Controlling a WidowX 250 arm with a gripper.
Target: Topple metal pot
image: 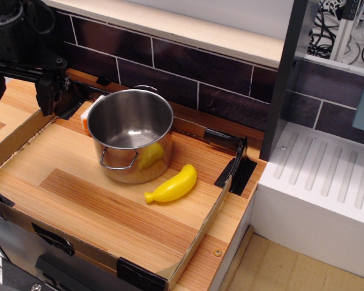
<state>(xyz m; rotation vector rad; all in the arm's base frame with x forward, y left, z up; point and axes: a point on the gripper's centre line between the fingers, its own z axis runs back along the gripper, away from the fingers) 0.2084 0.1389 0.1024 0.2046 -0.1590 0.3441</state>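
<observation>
Pincer [48, 97]: seen at upper left, dark; whether its fingers are apart or together cannot be told.
Metal pot [131, 136]: upright, mouth up, to the right of and just below the pincer, near it but apart.
Handling: judged stiff, light, empty, slippery-walled.
Hold: rim on the pincer's side or wire handle [117, 163] is advised; a push high up should tip it.
Banana [171, 185]: in front of the pot and to its right, in a likely fall path.

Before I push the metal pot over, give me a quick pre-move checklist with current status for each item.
1. Metal pot upright, not yet toppled: ok.
2. Pot looks empty inside: ok.
3. Fall path toward the front: not ok, yellow banana lies right beside the pot.
4. End effector apart from the pot, at back left: ok.
5. End effector open or shut: cannot tell.
6. Orange-white object behind the pot: cannot tell what it is.
</observation>
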